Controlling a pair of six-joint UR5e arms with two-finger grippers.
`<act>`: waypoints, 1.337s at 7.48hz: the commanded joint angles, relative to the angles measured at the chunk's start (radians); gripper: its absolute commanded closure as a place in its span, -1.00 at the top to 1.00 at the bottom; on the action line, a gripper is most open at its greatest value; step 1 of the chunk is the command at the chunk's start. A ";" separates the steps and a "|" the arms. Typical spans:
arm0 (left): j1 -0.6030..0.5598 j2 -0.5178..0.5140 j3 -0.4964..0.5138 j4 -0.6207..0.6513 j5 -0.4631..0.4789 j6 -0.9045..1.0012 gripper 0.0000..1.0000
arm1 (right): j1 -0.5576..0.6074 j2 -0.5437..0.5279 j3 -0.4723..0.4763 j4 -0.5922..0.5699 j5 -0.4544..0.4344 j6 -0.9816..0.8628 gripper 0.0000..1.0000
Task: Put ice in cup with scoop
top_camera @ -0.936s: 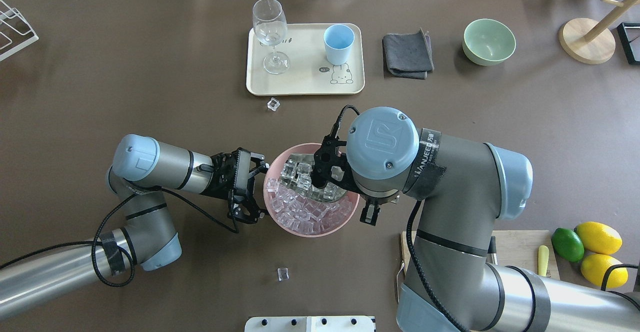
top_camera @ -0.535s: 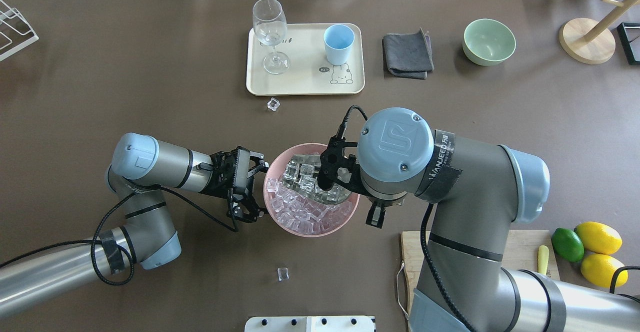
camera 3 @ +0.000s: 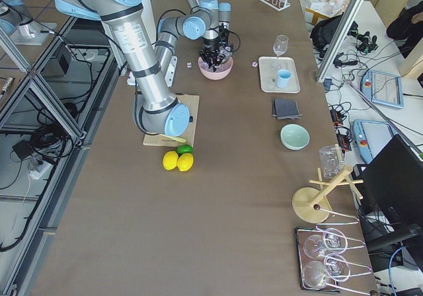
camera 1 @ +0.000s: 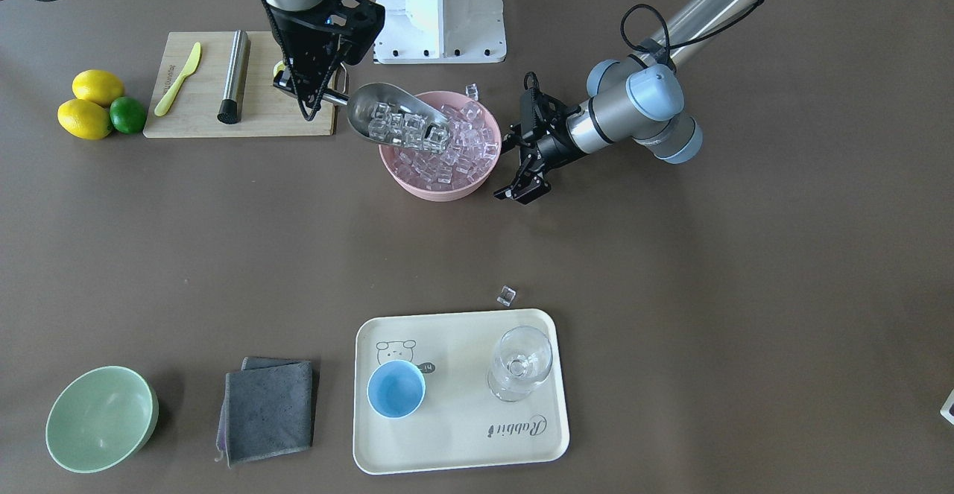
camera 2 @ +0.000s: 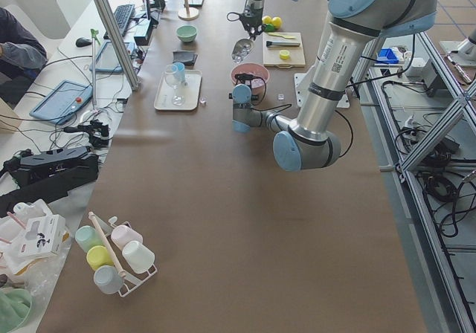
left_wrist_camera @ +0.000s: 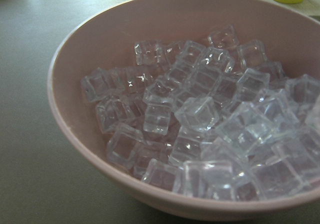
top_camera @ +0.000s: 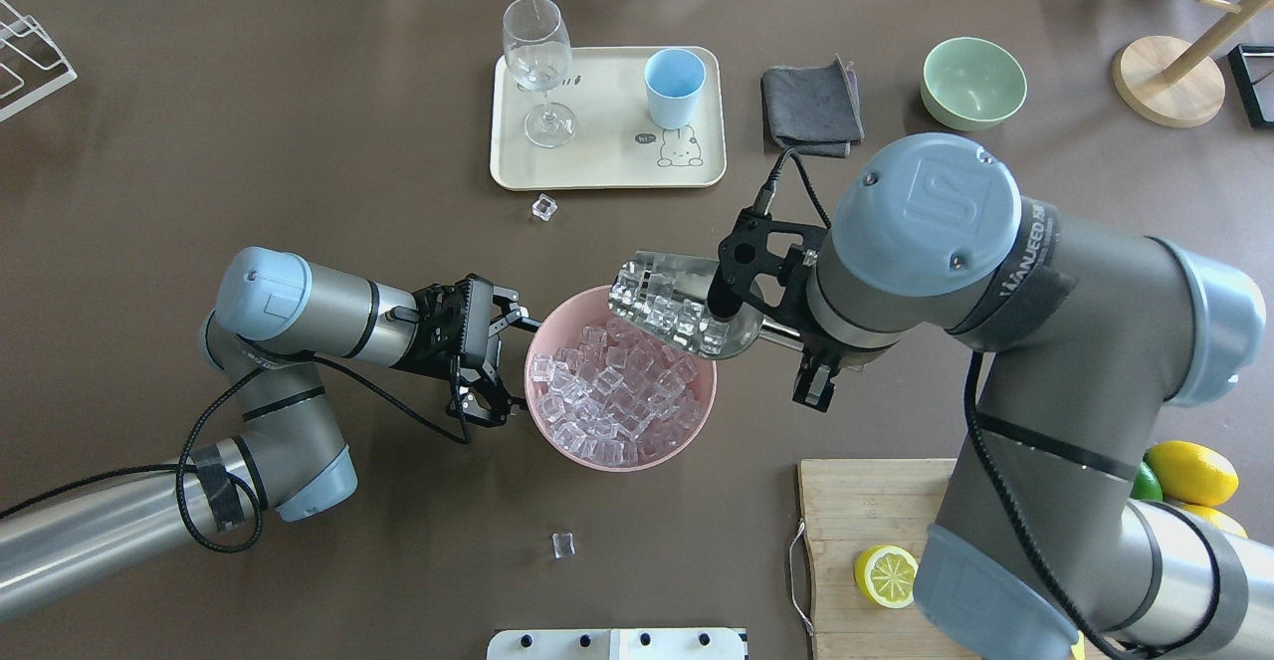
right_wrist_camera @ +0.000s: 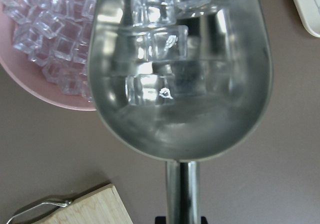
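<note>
My right gripper point(camera 1: 309, 90) is shut on the handle of the steel scoop point(top_camera: 677, 304), which it holds above the far right rim of the pink bowl point(top_camera: 557, 441). The trough carries several ice cubes point(right_wrist_camera: 155, 44). Many more ice cubes point(top_camera: 607, 391) fill the bowl. My left gripper point(top_camera: 503, 363) is open beside the bowl's left side and holds nothing. The light-blue cup point(top_camera: 674, 88) stands upright on the cream tray point(top_camera: 597, 167) at the far side, with no ice showing in it.
A stemmed glass point(top_camera: 537, 53) shares the tray. Loose cubes lie near the tray point(top_camera: 543, 207) and near the front edge point(top_camera: 563, 544). A grey cloth point(top_camera: 811, 108) and a green bowl point(top_camera: 972, 83) are at the far right. A cutting board point(top_camera: 866, 516) with a lemon half point(top_camera: 886, 575) lies under my right arm.
My right arm has lifted the scoop with ice out of the bowl and moved it up and to the right. My left gripper has stayed nearly in place beside the bowl.
</note>
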 commanded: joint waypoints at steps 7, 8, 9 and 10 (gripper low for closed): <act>-0.181 0.036 -0.072 0.151 -0.172 0.009 0.95 | 0.394 0.082 -0.269 -0.139 0.335 0.047 -1.00; -0.198 0.037 -0.072 0.153 -0.189 0.009 0.95 | 0.394 0.131 -0.318 -0.156 0.332 0.047 -1.00; -0.215 0.039 -0.072 0.156 -0.190 0.009 0.95 | 0.395 0.186 -0.378 -0.176 0.329 0.047 -1.00; -0.238 0.039 -0.072 0.174 -0.202 0.009 0.95 | 0.395 0.232 -0.442 -0.176 0.325 0.046 -1.00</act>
